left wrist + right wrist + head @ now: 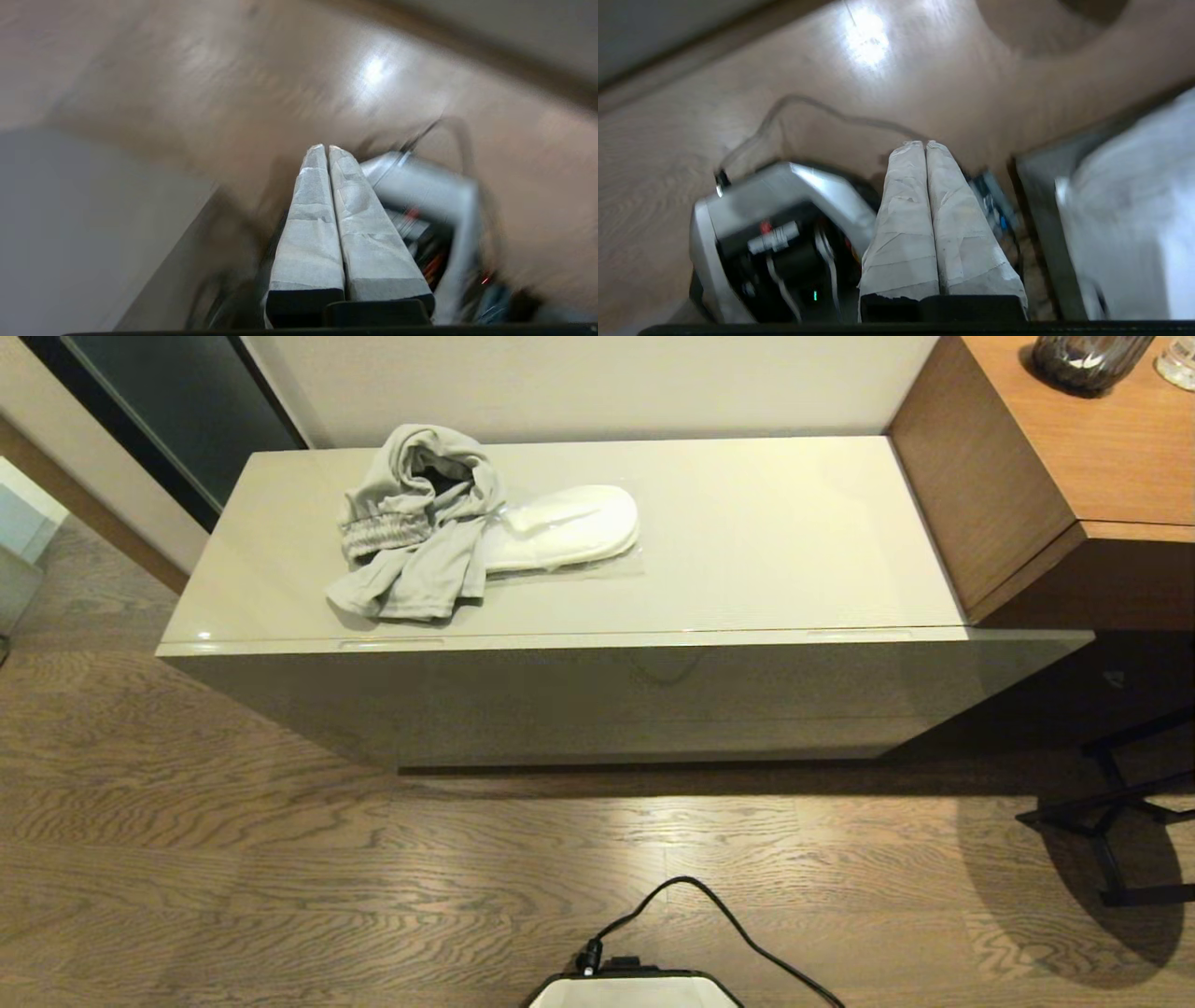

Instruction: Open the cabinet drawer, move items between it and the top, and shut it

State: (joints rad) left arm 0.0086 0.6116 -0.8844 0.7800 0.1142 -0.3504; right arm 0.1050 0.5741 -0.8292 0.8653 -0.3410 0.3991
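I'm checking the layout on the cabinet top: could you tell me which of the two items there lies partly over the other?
The light grey garment does: its right side drapes over the wrapped white slippers, whose other end lies uncovered on the top.

The cabinet drawer is a long, glossy beige front spanning the low cabinet, pushed fully shut, with two slim handle notches along its upper edge — one at 9 o'clock, one at 3 o'clock of its span. The top is a glossy beige-cream slab. On its 9 o'clock half lies a crumpled light grey garment with an elastic band, overlapping the end of a plastic-wrapped pair of white slippers lying flat at its 3 o'clock side.
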